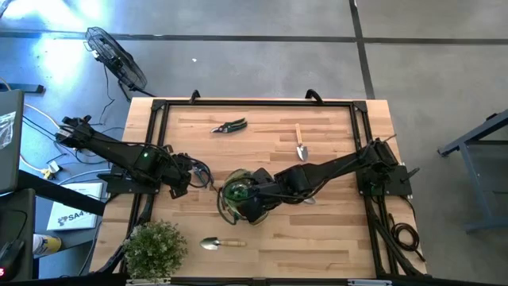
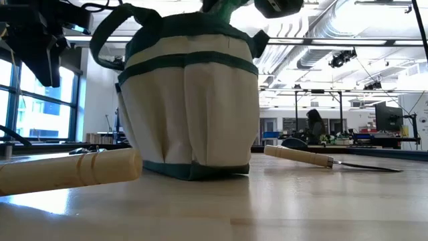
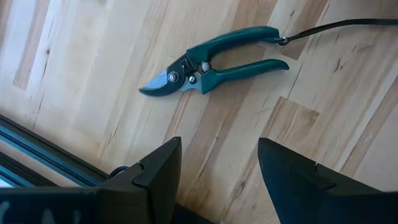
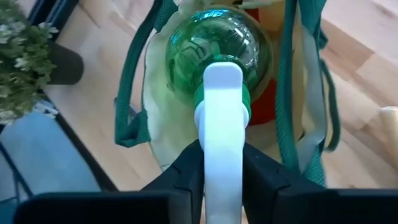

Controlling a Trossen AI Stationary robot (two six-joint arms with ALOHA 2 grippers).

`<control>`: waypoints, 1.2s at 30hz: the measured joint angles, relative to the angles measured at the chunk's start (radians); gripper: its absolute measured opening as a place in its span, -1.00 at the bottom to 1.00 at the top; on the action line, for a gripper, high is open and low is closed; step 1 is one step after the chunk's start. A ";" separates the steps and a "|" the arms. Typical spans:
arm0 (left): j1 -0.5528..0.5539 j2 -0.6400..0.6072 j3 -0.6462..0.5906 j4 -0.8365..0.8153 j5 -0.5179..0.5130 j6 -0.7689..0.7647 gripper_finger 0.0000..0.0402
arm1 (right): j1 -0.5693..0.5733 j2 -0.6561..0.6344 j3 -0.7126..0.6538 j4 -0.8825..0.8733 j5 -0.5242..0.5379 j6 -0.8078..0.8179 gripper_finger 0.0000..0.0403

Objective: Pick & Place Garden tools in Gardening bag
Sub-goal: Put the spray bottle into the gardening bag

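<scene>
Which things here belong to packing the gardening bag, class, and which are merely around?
Job: gardening bag; green spray bottle held over it by the right gripper; pruning shears; three trowels; red cloth inside the bag.

Around: bushy plant; floor fan; left gripper, waiting open.

Bag mid-table, tools scattered round it.
Gardening bag (image 1: pixel 238 195) at centre; spray bottle (image 4: pixel 217 50) inside. Shears (image 1: pixel 229 125) and trowel (image 1: pixel 301 145) behind; second trowel (image 1: pixel 221 243) in front, beside plant (image 1: pixel 154 247).
</scene>
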State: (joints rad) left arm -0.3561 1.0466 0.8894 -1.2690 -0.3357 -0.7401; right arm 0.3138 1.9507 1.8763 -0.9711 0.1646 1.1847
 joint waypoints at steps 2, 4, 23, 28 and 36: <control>0.000 0.000 0.000 0.000 0.000 -0.002 0.01 | -0.004 0.000 0.000 -0.001 -0.023 -0.002 -0.59; 0.000 0.000 0.000 0.000 0.000 -0.004 0.01 | -0.008 0.000 0.000 0.001 -0.034 -0.003 -0.55; 0.000 0.000 0.000 0.000 0.001 -0.007 0.01 | -0.036 0.023 0.000 0.136 -0.029 -0.058 -0.27; 0.000 0.000 -0.001 0.002 0.004 -0.008 0.01 | -0.047 0.108 0.000 0.139 -0.154 -0.062 -0.26; 0.000 0.000 -0.001 0.003 0.004 -0.008 0.01 | -0.048 0.180 0.001 0.148 -0.253 -0.055 -0.26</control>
State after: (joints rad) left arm -0.3557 1.0470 0.8886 -1.2663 -0.3317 -0.7479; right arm 0.2653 2.1311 1.8774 -0.8234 -0.0883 1.1298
